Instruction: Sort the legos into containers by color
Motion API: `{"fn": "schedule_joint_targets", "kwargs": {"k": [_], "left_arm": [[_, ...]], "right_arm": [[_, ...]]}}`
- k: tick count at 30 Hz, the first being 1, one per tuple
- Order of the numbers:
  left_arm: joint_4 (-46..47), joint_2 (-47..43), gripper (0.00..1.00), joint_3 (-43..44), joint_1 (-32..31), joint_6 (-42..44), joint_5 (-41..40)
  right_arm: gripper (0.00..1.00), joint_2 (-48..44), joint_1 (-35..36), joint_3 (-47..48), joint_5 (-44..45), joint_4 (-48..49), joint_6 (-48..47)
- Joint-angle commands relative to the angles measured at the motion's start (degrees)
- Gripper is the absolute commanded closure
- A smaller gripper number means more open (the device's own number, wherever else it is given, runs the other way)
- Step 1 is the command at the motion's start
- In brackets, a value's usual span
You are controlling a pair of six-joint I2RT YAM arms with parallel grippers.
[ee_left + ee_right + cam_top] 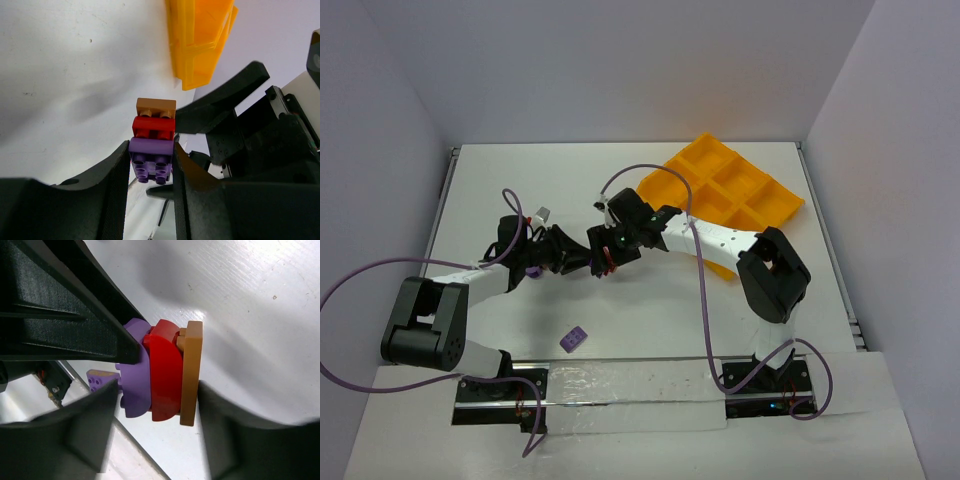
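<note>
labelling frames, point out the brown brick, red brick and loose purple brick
brown brick [156, 106]: left wrist view, flat side face
red brick [153, 128]: left wrist view, side face
loose purple brick [574, 339]: top external view, upper face

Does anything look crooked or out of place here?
The orange tray sits skewed, turned diagonally on the table at the far right. One purple brick lies alone by the table's near edge, outside any compartment.

The left end effector [575, 258] and the right end effector [602, 254] meet tip to tip at the middle of the table [520, 170]. The brick stack [152, 142] sits between them, and each blocks the other's way forward. The orange tray [760, 200] and the right arm fill the far right. Open surface lies far left and along the near side, where only a loose purple brick [574, 339] rests.
</note>
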Motion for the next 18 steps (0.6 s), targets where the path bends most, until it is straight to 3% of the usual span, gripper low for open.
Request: {"fn": "schedule_joint_targets", "kwargs": {"k": [1,9,18], "left_arm": [[-0.4,-0.1,1.0,1.6,0.2,2.1,0.1],[-3.8,0.5,1.0,5.4,0.3,6.0,3.7],[1.0,1.0,1.0,10.5,0.3,5.2,12.9]], "right_arm": [[0.09,-0.7,-0.7,4.5,-2.5,-1.4,-1.2],[0.06,-8.1,-6.6,0.0,-10.7,-2.1,-4.8],[0.19,-15.1,-16.3,-10.2,-23.0,8.7,0.0]]}}
